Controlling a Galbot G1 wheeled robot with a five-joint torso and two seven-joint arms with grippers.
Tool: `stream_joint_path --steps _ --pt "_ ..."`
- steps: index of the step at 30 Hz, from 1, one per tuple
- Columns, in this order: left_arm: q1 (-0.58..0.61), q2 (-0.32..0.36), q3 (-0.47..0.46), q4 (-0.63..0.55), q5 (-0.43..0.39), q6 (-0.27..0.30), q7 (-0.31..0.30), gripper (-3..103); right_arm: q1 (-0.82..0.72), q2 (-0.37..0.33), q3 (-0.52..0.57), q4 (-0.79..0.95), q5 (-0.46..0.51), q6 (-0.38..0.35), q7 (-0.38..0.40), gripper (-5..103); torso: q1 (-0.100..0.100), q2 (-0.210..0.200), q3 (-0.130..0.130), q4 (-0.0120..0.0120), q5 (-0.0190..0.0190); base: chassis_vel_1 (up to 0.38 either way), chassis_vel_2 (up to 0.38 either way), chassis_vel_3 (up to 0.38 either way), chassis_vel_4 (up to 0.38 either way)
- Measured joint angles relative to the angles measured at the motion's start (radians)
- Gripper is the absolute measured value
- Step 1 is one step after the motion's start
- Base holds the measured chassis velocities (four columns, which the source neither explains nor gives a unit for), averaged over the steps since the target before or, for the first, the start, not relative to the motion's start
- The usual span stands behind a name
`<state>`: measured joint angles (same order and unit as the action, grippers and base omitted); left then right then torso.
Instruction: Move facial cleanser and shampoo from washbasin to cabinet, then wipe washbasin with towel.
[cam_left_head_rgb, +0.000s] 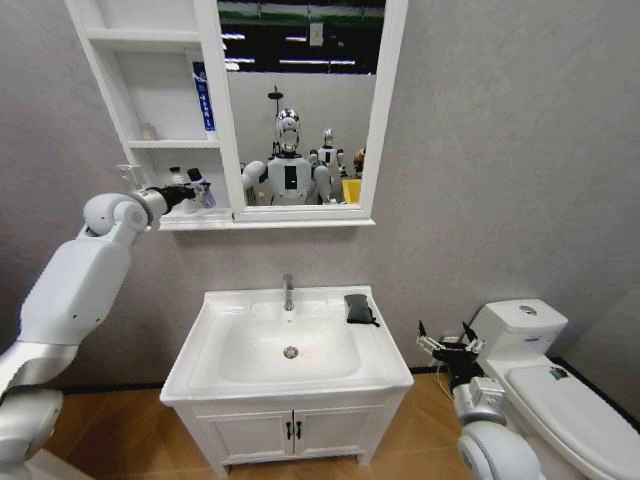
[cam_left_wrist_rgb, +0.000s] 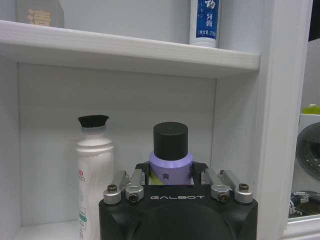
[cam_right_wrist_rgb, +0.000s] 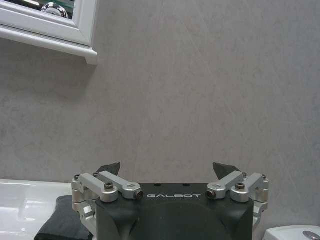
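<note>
White bottle (cam_left_wrist_rgb: 94, 172) beside gripped purple bottle (cam_left_wrist_rgb: 170, 167).

Left arm: white-shelled, raised and extended forward at shoulder height, elbow bent. Its black left tool (cam_left_head_rgb: 197, 189) with silver linkage fingers (cam_left_wrist_rgb: 131, 186) is clamped on a lilac, black-capped bottle (cam_left_wrist_rgb: 170, 156), held upright. Right arm: low at the robot's right side, forearm pointing forward. Its black right tool (cam_left_head_rgb: 450, 345) stands with fingers spread wide, holding nothing.
</note>
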<state>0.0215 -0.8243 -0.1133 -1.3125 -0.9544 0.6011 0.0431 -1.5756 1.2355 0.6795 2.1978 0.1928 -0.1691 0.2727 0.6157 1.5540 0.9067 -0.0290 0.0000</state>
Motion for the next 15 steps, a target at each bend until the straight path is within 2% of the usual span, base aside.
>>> stream_joint_path --steps 8,9,11,14,15 --pt "-0.017 -0.029 0.016 0.056 0.034 0.001 -0.009 43 0.001 -0.002 0.005 -0.003 0.0 0.003 0.0 100 0.0 0.0 0.0 0.0 -0.0001 0.0 0.0 0.0 0.0" --pt "-0.017 -0.032 0.02 0.057 0.036 0.0 -0.012 40 0.001 -0.004 0.006 -0.003 0.001 0.004 0.0 100 0.0 0.0 0.0 -0.0001 -0.0001 0.0 0.0 0.0 0.0" --pt "-0.019 -0.035 0.023 0.059 0.038 -0.001 -0.014 43 0.001 -0.005 0.006 -0.003 0.001 0.005 0.0 100 0.0 0.0 0.0 -0.0001 0.0001 0.0 0.0 0.0 0.0" --pt "-0.031 -0.046 0.034 0.069 0.044 -0.004 -0.022 59 0.001 -0.004 0.006 -0.005 0.001 0.007 0.0 100 0.0 0.0 0.0 0.0 -0.0002 0.0 0.0 0.0 0.0" --pt "-0.031 -0.046 0.034 0.069 0.044 -0.004 -0.022 59 0.001 -0.004 0.006 -0.005 0.001 0.007 0.0 100 0.0 0.0 0.0 0.0 -0.0002 0.0 0.0 0.0 0.0"
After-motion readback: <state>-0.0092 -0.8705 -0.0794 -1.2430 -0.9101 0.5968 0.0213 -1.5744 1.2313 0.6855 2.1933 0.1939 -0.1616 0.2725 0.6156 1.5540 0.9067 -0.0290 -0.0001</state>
